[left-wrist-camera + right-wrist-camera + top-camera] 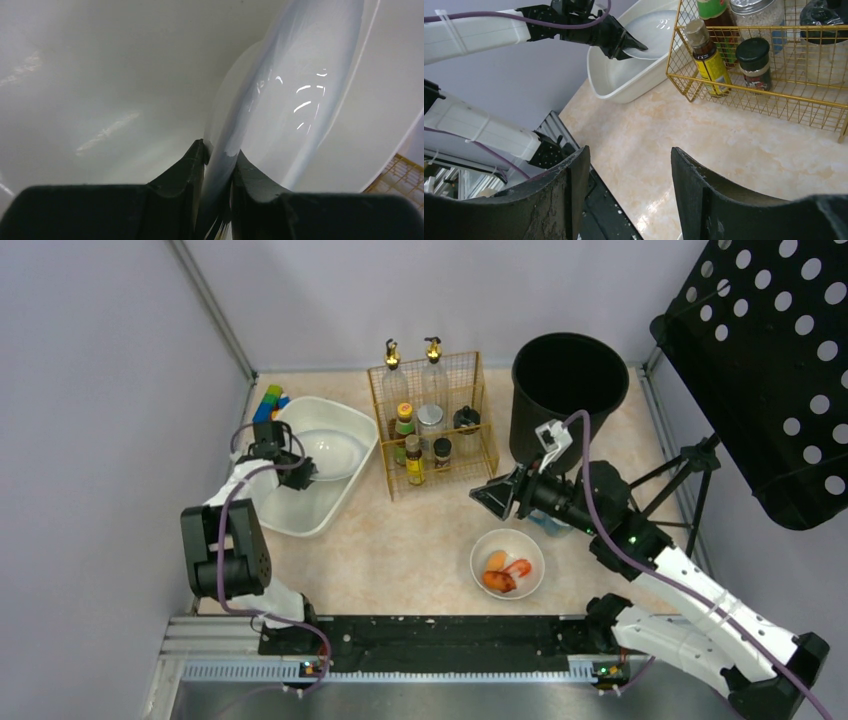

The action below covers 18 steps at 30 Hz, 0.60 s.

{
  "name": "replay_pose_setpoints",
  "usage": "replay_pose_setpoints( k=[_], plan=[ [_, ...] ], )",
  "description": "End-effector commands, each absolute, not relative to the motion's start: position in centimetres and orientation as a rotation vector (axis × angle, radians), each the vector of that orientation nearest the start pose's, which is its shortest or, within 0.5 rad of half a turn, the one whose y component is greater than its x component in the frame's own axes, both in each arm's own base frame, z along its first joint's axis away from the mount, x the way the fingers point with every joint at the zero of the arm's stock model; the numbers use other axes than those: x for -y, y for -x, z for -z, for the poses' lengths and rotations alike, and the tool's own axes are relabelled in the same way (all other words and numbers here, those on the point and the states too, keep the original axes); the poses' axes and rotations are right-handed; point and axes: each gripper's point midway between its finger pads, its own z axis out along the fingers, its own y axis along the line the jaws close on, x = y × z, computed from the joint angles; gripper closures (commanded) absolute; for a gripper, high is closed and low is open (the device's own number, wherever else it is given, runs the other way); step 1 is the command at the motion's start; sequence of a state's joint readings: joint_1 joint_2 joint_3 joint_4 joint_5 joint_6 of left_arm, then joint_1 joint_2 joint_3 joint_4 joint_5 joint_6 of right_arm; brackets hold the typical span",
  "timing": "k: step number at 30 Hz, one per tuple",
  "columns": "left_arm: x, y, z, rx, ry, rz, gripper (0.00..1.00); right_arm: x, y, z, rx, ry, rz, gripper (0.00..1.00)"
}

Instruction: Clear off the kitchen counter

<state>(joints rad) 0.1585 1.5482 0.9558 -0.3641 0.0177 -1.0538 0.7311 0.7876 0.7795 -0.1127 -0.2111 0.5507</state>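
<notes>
Kitchen counter [420, 540] is your beige, marbled desk with grey walls round it, and it lies under and between both arms with plenty left on it.

Your left pincer [218, 159] is clamped on the rim of a white dish [295, 90], one finger on each face. The dish stands tilted on edge over the white tub [624, 87] at the desk's left side. An edge grip like that suits a thin rim. It also lets the dish go down into the tub without the fingers striking the wall. I judge the tub to be the collecting place for crockery, which is why the dish hangs there and not over bare desk. That pincer is off to the left of the open counter, above the tub's interior.

Your right pincer [630, 150] is spread wide with nothing between its fingers. It is raised over the middle-right of the desk, with bare marbled surface directly below it. A small bowl [525, 545] holding orange scraps [500, 573] sits on the counter just towards you from it. The black bin [568, 390] stands just behind it. That position reads to me as readiness for the bowl, with the bin close by for the scraps.

The gold wire rack [430, 425] of bottles and jars stands at the back centre, between tub and bin. Some coloured blocks [270, 402] lie in the far left corner behind the tub.
</notes>
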Motion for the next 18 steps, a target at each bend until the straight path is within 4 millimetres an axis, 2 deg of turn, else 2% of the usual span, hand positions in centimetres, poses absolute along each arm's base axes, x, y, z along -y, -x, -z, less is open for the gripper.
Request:
replay_pose_setpoints(
  k=[1, 6, 11, 15, 18],
  plan=[
    [-1.8, -41.6, -9.7, -2.006, 1.401, 0.495, 1.0, -24.7, -19.0, -30.1, -1.755, 0.344, -1.106, 0.41],
    [-1.9, -42.7, -9.5, -2.008, 1.414, 0.497, 1.0, -24.6, -19.2, -29.4, -1.774, 0.348, -1.082, 0.41],
    [-1.8, -42.7, -7.3, -2.083, 1.432, 0.468, 1.0, -24.6, -19.3, -29.2, -1.782, 0.351, -1.072, 0.4],
    [-1.4, -42.1, -5.8, -2.15, 1.445, 0.456, 0.76, -24.5, -19.4, -29.2, -1.786, 0.348, -1.06, 0.39],
    [-1.1, -41.6, -5.3, -2.197, 1.45, 0.45, 0.66, -24.4, -19.5, -29.1, -1.789, 0.345, -1.054, 0.39]
  ],
)
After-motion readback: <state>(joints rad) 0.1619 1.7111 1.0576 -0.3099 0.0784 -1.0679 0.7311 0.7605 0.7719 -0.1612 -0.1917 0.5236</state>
